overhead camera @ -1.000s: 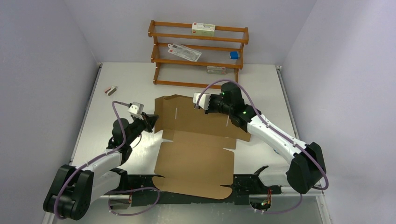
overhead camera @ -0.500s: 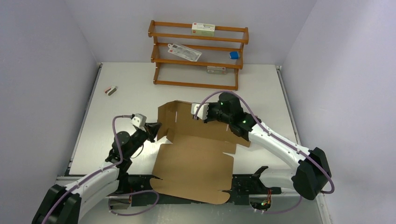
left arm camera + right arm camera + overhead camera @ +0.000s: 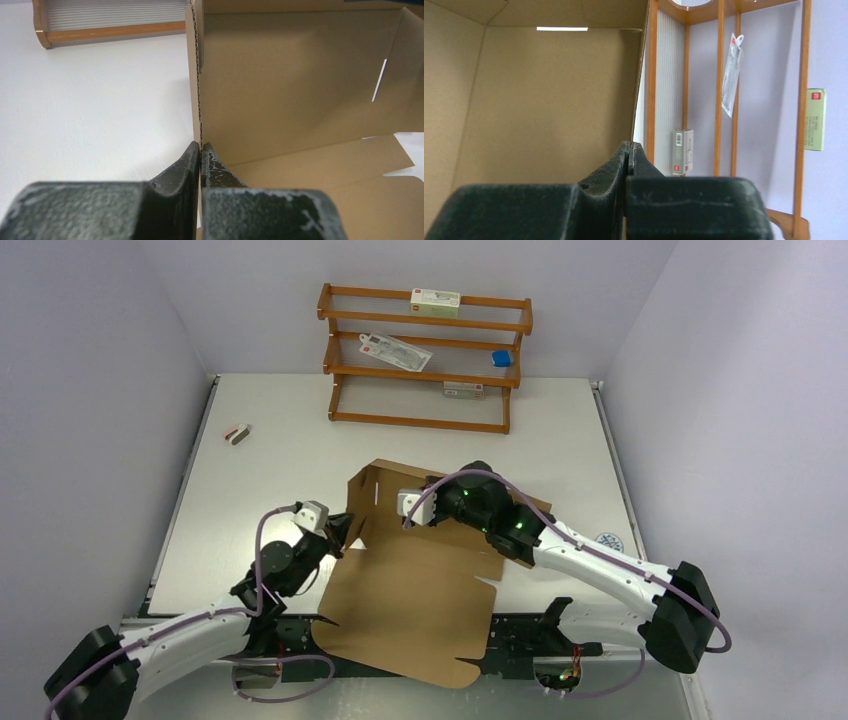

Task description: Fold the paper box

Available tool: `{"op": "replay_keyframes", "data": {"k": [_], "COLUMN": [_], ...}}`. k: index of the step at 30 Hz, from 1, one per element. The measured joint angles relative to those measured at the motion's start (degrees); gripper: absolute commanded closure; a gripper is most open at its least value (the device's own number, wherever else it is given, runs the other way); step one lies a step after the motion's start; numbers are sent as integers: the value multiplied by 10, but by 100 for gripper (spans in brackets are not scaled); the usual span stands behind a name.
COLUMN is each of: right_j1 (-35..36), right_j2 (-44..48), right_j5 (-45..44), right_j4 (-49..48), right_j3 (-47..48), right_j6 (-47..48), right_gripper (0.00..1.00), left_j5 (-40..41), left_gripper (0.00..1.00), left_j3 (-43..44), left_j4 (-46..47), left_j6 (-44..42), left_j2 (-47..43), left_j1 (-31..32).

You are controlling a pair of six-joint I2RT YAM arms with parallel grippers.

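Note:
The paper box (image 3: 410, 605) is a brown corrugated sheet whose big panel lies flat and overhangs the table's near edge. Its rear panel (image 3: 375, 490) stands raised, with a side flap bent forward at the left. My left gripper (image 3: 348, 527) is shut on that flap's edge; in the left wrist view the corrugated edge runs straight into the closed left gripper (image 3: 201, 145), with the paper box (image 3: 295, 85) to its right. My right gripper (image 3: 400, 508) is shut on the raised panel's far edge, and the right wrist view shows the right gripper (image 3: 630, 144) pinching the paper box (image 3: 549, 100).
An orange-brown wooden rack (image 3: 425, 360) stands at the back with white cartons (image 3: 436, 303) and a blue item (image 3: 502, 358) on its shelves; the wooden rack (image 3: 719, 75) rises just behind the panel. A small dark object (image 3: 237, 434) lies at the far left of the table.
Both arms have drawn back toward the near edge. The rear panel has stayed standing up, and the whole sheet has slid nearer.

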State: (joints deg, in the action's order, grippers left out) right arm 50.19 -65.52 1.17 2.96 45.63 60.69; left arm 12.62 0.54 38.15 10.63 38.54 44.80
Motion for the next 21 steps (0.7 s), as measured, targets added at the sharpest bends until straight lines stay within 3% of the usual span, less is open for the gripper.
{"op": "replay_keyframes", "data": {"k": [5,10,21], "right_j1": [12,14,5], "right_j2": [-5,-40,-111], "right_j5": [-43,-79,-111], "right_j4": [-30,-79,-155], "right_j3": [-11,-9,10], "right_j6": [49,116,209], "right_gripper": [100,100,100], "left_j5": [73,115,130], "left_gripper": [94,93,87], "left_j3": [-1,-1,48], "left_j4": [92,248,474], "left_j6": [-22,-44,-132], "left_j2": [84,224,464], "left_j1": [39,42,42]}}
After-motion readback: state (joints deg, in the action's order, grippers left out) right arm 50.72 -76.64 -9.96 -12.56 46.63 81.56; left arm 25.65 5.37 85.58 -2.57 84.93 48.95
